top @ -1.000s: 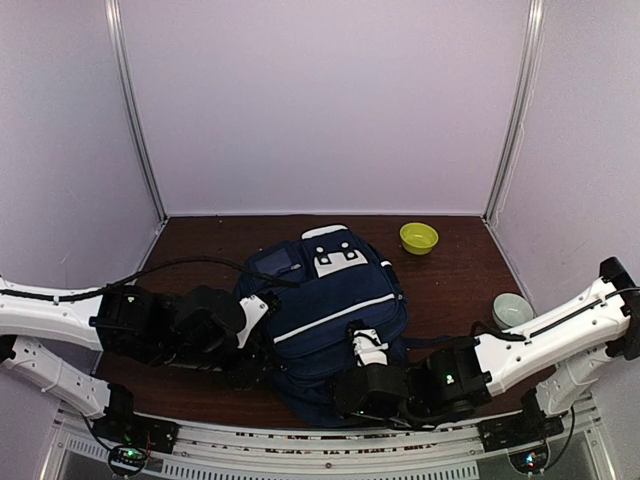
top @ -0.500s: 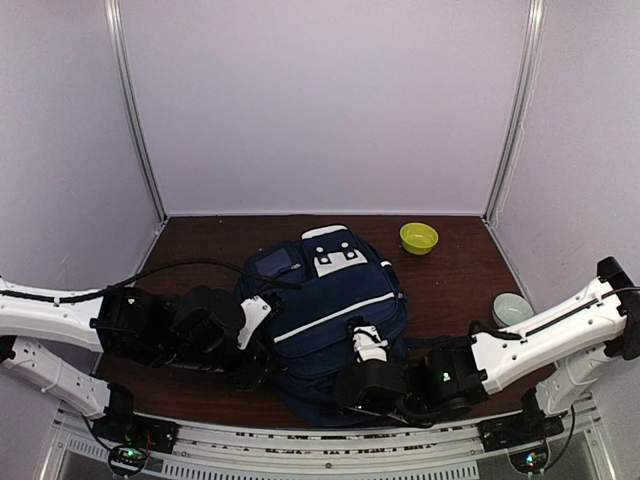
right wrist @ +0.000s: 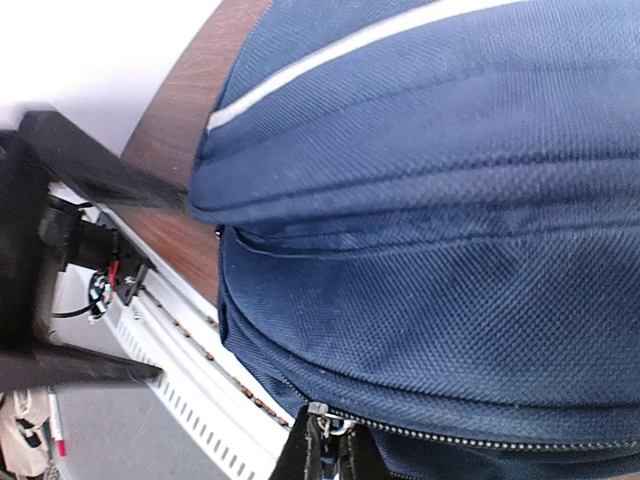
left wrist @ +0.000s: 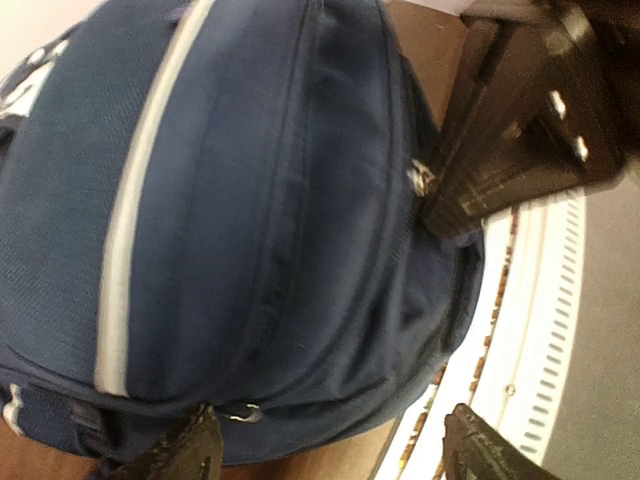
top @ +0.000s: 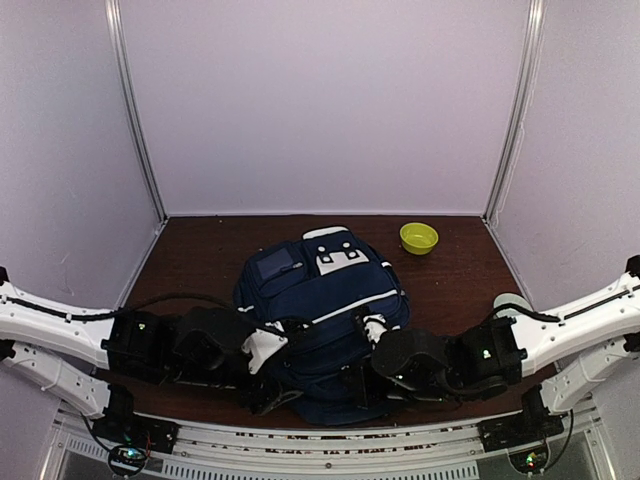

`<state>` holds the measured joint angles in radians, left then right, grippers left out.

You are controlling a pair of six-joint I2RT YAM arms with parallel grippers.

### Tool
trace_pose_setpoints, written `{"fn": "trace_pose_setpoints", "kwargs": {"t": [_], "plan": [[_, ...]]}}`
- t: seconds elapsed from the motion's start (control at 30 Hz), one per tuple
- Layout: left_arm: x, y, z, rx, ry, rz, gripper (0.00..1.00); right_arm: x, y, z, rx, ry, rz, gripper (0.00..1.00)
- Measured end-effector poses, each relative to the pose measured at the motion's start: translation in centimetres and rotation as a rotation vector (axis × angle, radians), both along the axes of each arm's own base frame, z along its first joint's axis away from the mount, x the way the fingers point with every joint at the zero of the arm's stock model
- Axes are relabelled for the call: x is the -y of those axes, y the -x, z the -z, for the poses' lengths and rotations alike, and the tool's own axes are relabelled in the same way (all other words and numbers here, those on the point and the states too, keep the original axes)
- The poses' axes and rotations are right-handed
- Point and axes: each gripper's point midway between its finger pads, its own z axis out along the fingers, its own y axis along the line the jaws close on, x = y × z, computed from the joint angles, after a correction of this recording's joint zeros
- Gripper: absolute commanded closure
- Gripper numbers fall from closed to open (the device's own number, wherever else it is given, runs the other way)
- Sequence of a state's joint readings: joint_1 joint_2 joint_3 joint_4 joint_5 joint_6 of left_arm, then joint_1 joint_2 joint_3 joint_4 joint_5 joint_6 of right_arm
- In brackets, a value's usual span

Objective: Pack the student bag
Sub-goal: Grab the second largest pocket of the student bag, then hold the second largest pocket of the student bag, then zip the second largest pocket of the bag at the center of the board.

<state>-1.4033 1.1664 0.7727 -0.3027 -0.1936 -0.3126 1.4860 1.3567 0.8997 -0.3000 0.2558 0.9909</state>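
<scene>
We see a robotics lab test cell rather than a lived-in room. A dark brown wooden table (top: 200, 250) is boxed in behind and on both sides by plain pale lilac wall panels (top: 320, 100), which meet at bare aluminium corner posts (top: 137, 110). Along the table's near edge runs a white slotted metal rail (top: 330, 458) carrying a small exposed circuit board with a green light (top: 127, 456).

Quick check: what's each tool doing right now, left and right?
Left tool: open, gripping nothing.
Right tool: closed on the zipper pull of the student bag.
</scene>
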Motion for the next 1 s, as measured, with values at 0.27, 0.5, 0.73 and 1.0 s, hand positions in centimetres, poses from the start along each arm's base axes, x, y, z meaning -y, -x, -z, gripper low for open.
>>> {"fn": "trace_pose_setpoints", "kwargs": {"t": [0.27,0.5,0.73,1.0], "plan": [[1.8,0.5,0.5,0.163,0.026,0.123,0.23,0.6,0.0,-1.3,-0.013,-0.016,-0.056,1.00],[3.3,-0.5,0.9,0.301,-0.030,0.126,0.47,0.9,0.0,-1.0,-0.015,0.008,-0.080,1.00],[4.5,-1.4,0.2,0.369,-0.056,0.113,0.84,0.9,0.2,-0.9,-0.021,0.012,-0.100,1.00],[4.4,-1.6,-0.3,0.405,-0.058,0.091,1.00,1.4,-0.1,-2.1,-0.014,-0.014,-0.097,1.00]]}}
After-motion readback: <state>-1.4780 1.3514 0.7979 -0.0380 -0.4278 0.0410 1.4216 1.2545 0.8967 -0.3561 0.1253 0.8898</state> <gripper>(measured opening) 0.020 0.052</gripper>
